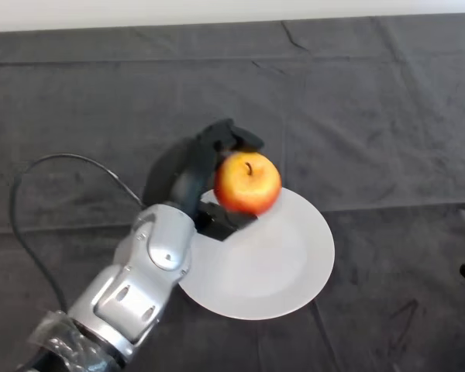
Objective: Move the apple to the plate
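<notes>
**Apple held over the plate's far-left rim**

My silver-grey arm (143,279) comes in from the near left, its smooth jointed shell rising across the dark cloth of the worktop (387,116). At its end my black robot hand (205,167) is curled round the apple (247,183): thick fingers wrap over the fruit's far-left side and top, and another black part of the hand shows beneath it on the near side. So my robot hand is closed on the apple, gripping it rather than merely touching it.

The apple is round and glossy, red shading to yellow-orange, with its stem dimple turned upward and a short dark stem showing in it. It sits over the far-left edge of the plate (283,271). I cannot tell whether it already rests on the plate or hangs just above it, as my hand hides the underside.

The plate is a plain white disc, smooth and matte, shallow, with nothing else on it. My forearm covers its left edge.

The cloth is dark grey, soft and napped, with creases and fold lines running across it, most clearly on the far side and to the right.
</notes>
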Motion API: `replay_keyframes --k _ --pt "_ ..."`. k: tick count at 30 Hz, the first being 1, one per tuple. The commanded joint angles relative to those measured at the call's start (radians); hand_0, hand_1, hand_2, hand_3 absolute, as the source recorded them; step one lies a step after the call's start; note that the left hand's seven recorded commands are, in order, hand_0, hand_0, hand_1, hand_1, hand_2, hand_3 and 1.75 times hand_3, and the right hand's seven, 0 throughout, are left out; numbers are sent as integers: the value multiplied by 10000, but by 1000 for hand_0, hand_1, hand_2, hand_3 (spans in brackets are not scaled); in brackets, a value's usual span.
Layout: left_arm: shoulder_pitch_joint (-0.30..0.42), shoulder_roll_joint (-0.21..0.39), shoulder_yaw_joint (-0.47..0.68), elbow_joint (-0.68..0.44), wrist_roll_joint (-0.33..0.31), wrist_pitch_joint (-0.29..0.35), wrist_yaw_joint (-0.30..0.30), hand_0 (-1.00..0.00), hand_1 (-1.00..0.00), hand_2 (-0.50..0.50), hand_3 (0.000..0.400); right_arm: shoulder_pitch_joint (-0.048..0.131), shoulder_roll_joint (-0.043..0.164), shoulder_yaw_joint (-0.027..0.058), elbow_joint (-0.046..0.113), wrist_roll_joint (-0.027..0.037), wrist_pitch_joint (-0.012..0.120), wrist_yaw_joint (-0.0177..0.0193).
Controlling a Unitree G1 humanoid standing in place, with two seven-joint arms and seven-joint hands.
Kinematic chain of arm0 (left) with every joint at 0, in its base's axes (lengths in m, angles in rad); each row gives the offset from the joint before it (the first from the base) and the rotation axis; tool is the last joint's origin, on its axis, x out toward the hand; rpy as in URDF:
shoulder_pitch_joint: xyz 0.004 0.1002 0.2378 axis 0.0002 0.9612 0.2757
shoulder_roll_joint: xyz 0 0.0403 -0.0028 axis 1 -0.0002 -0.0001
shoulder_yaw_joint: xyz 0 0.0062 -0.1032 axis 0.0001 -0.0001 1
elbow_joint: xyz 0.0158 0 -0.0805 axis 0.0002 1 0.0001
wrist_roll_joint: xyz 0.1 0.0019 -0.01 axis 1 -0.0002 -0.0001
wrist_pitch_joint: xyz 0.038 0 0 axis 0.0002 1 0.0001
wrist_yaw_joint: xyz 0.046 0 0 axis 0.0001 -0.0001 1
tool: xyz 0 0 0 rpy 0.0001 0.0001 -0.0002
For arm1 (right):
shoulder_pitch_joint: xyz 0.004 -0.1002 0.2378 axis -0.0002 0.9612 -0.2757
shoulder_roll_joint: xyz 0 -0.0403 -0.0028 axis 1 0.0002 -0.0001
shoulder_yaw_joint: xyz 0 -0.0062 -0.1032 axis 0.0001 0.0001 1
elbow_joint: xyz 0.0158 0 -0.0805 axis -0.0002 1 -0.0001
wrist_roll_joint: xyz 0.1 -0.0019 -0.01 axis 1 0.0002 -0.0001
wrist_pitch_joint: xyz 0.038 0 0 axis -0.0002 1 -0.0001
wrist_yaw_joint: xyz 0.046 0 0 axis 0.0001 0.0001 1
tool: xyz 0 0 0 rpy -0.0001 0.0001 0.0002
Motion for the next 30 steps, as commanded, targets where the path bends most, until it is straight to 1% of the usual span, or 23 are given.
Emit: replay_keyframes --k 1,6,18,19,20,21,22,23,24,30 --pt "22 147 -266 -641 -199 154 -61 -1000 -1000 0 400 184 348 -12 430 229 553 103" --pt "8 171 -618 -608 -388 99 -105 -1000 -1000 0 400 183 344 -6 432 235 550 98" --pt "-104 359 -867 -576 -632 82 -579 -1000 -1000 0 400 182 335 8 435 247 542 89" --pt "-113 364 -871 -569 -640 88 -604 -1000 -863 -69 400 182 335 9 435 248 541 88" --pt "-123 370 -871 -565 -648 97 -629 -886 -647 -120 355 182 334 9 435 249 541 88" --pt "-137 376 -867 -558 -657 107 -655 -569 -216 -176 227 182 334 10 435 250 540 87" --pt "-146 381 -862 -555 -663 117 -675 -431 0 -216 173 182 334 11 436 250 540 87" --pt "-155 386 -853 -561 -669 138 -696 -255 0 -127 102 182 333 12 436 251 539 87" --pt "-167 390 -843 -564 -674 158 -715 0 0 0 0 182 333 12 436 251 539 86" --pt "-311 400 -669 -561 -720 292 -790 0 0 0 0 182 331 15 437 254 537 85"
